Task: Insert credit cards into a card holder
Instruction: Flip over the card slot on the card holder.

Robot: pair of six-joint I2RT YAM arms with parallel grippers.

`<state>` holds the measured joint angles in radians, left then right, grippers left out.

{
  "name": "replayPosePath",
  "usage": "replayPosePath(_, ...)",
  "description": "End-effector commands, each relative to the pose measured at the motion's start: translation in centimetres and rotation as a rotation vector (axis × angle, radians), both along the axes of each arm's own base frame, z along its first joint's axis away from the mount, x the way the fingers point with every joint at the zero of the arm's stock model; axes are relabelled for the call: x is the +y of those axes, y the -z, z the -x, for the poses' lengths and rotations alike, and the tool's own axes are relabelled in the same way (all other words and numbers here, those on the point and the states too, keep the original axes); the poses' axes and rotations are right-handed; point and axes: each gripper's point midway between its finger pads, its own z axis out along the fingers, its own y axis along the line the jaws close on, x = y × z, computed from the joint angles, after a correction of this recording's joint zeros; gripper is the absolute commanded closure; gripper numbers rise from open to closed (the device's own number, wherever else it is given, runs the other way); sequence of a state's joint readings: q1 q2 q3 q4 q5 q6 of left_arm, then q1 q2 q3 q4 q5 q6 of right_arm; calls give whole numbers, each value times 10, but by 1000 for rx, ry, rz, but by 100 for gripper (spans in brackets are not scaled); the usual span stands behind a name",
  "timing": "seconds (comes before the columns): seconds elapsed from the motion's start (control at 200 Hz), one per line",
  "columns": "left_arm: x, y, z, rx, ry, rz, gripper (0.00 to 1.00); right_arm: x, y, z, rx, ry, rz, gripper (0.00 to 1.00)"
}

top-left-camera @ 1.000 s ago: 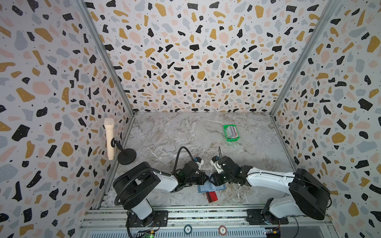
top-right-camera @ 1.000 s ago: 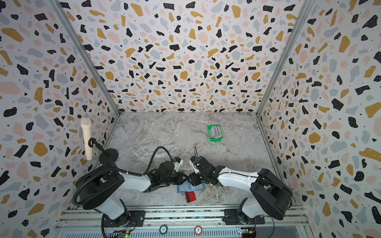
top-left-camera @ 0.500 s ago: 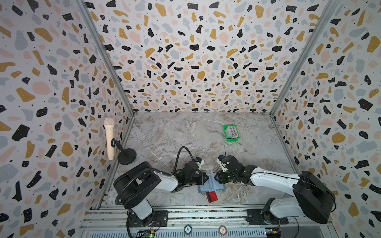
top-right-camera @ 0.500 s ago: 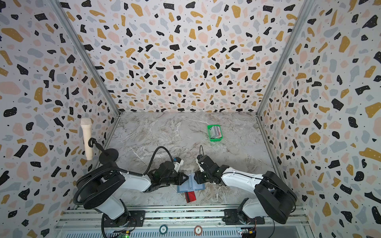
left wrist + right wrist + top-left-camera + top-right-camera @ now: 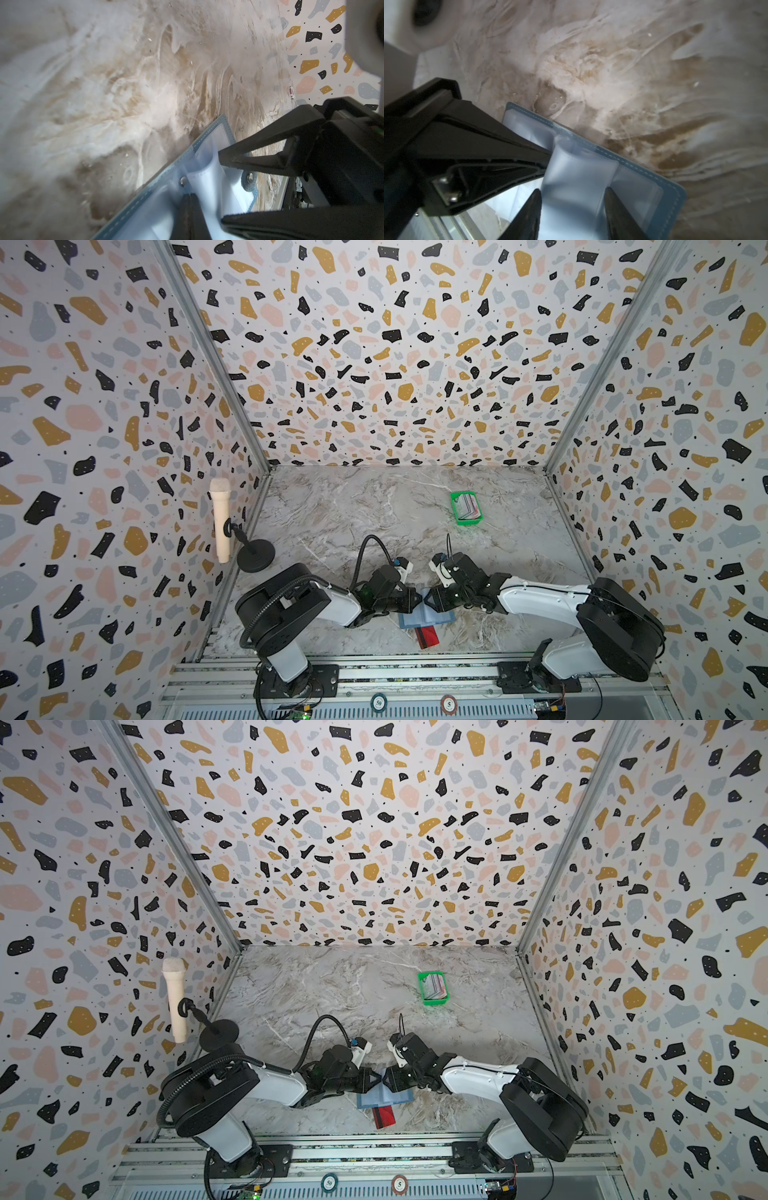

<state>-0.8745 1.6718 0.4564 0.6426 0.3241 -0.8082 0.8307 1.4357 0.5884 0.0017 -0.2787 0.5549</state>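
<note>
The left gripper, jaws pressed together, pinches a clear sleeve of the blue card holder near the table's front edge. The right gripper straddles that sleeve, jaws spread. A red card touches the holder's near edge; more cards fill a green tray farther back.

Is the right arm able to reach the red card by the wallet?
Probably yes. The red card lies uncovered beside the card holder, close to the right end effector. Its jaws stand apart around a clear sleeve, so it must back off first.

Overhead pair — wrists near card holder
</note>
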Motion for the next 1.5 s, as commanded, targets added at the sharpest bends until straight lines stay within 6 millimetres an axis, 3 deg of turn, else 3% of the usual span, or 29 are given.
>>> replayPosePath(0.0,16,29,15,76,-1,-81,100,9,0,17,68,-52,-41,49)
replayPosePath(0.425,18,20,13,85,-30,-29,100,18,-25,17,39,-50,-114,52)
replayPosePath(0.781,16,-8,2,73,-80,67,100,32,-35,16,-8,-78,-91,51)
replayPosePath(0.976,28,-37,-9,21,-134,112,97,50,-44,13,-48,-119,-93,50)
replayPosePath(1.071,47,-51,-20,-8,-193,120,96,62,-42,15,-49,-156,-80,50)
replayPosePath(1.206,79,-65,-28,-58,-268,98,89,85,-36,30,-31,-245,-72,50)
replayPosePath(1.301,85,-70,-24,-85,-261,79,84,97,-39,42,-52,-321,-64,50)
replayPosePath(1.402,80,-63,-16,-57,-221,69,84,95,-43,46,-78,-333,-39,50)
replayPosePath(1.497,71,-57,-8,-46,-187,47,85,79,-49,41,-125,-294,-11,50)
